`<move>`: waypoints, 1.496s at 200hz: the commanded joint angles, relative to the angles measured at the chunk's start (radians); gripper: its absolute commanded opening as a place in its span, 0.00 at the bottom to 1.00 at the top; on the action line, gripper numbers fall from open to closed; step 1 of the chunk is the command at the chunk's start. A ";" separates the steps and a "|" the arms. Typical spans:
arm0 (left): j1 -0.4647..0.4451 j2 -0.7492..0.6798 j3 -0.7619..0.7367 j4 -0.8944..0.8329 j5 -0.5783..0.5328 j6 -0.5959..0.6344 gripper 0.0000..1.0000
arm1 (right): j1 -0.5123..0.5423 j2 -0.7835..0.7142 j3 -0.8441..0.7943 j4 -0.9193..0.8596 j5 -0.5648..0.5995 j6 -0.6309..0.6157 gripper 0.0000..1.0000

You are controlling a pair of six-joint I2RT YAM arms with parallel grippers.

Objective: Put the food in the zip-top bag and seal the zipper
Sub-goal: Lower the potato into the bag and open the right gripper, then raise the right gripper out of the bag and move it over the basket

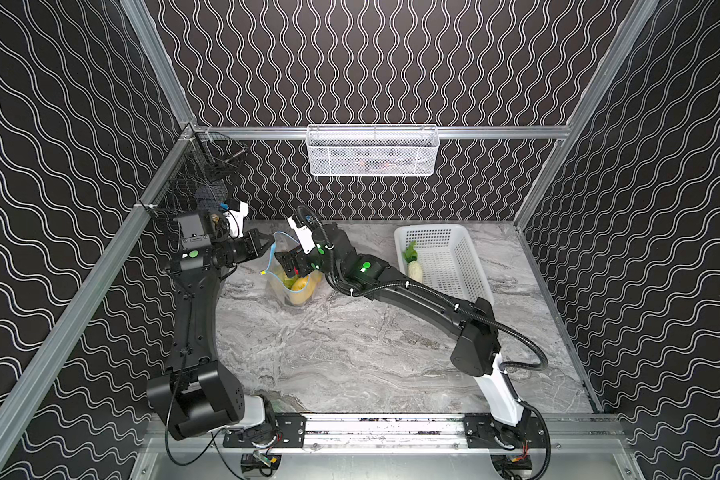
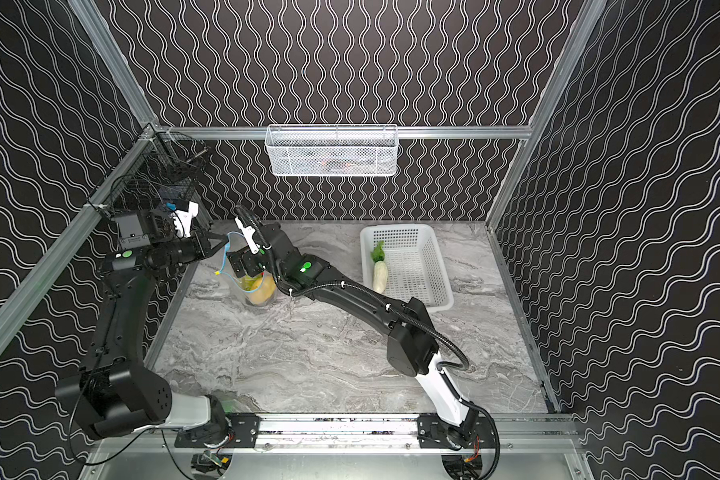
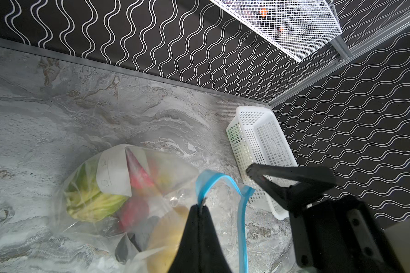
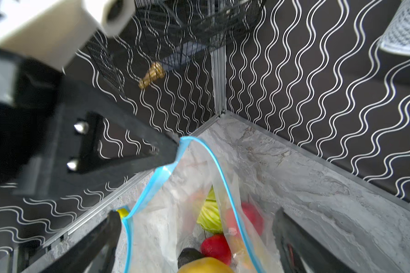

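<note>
From the near rail the left arm bends up, its left gripper (image 1: 268,242) pinched tight on the blue zipper (image 3: 219,177) of the bag (image 1: 294,296). The right arm reaches across the table (image 1: 371,353), and the right gripper (image 1: 287,266) hangs over the bag's mouth, jaws spread wide. Inside lie a cabbage (image 4: 210,215), red fruits (image 4: 217,247) and a potato (image 1: 300,286) (a dark piece (image 4: 189,256) too); farther right, a radish (image 1: 415,271) lies in the white basket (image 1: 468,266).
</note>
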 commanded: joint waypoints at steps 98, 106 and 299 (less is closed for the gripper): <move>0.002 0.006 -0.004 -0.002 -0.022 0.036 0.00 | -0.163 -0.150 -0.090 -0.025 -0.082 0.153 0.99; 0.001 0.008 -0.002 -0.006 -0.029 0.041 0.00 | -0.183 -0.163 -0.112 -0.022 -0.095 0.173 0.99; -0.001 0.113 0.171 -0.139 -0.142 0.039 0.00 | -0.491 -0.364 -0.472 -0.172 -0.102 0.275 0.99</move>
